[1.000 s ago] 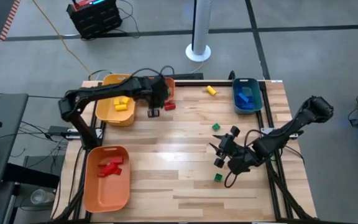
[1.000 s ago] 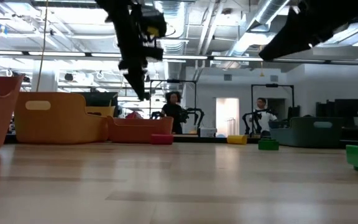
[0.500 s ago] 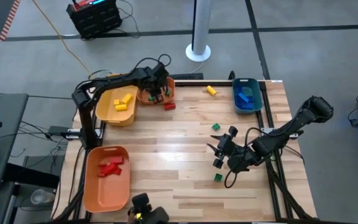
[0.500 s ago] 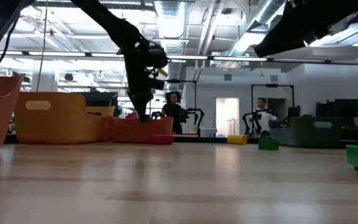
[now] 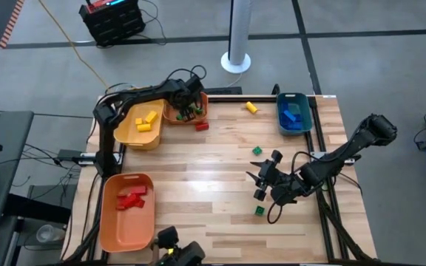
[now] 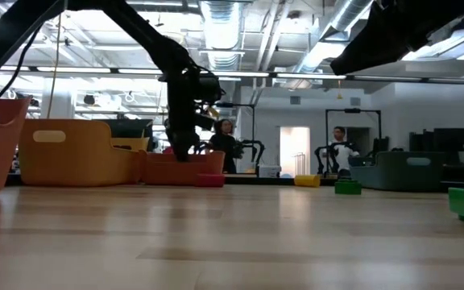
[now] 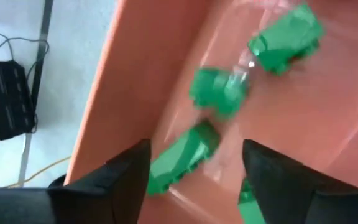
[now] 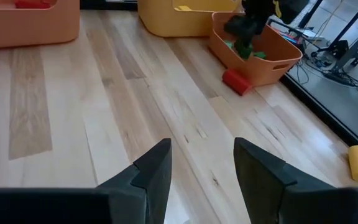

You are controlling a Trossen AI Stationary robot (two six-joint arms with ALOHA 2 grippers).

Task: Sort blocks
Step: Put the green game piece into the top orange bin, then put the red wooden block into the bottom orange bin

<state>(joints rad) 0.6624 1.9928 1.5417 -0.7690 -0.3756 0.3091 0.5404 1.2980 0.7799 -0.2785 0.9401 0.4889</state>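
My left gripper point(image 5: 188, 109) hangs open over the small orange bin point(image 5: 203, 112) at the table's far edge, fingers slanting down into it. Several green blocks lie on the bin's floor; one green block point(image 7: 180, 157) lies below the gap between the fingers point(image 7: 196, 151). My right gripper point(image 5: 260, 179) stands open above the table at the right, with nothing between its fingers point(image 8: 202, 155). Loose on the table lie a red block point(image 5: 201, 126), a yellow block point(image 5: 251, 108) and two green blocks point(image 5: 257, 151), point(image 5: 259, 210).
A yellow bin point(image 5: 128, 133) with yellow blocks stands left of the small orange bin. A large orange bin point(image 5: 111, 222) with red blocks stands at the near left. A teal bin point(image 5: 307, 118) with blue blocks stands at the far right. Bare wood lies in the table's middle.
My left gripper has gone toward the table's far edge and down, from above the table beside the red block to over the small orange bin, turning as it went. There it has opened.
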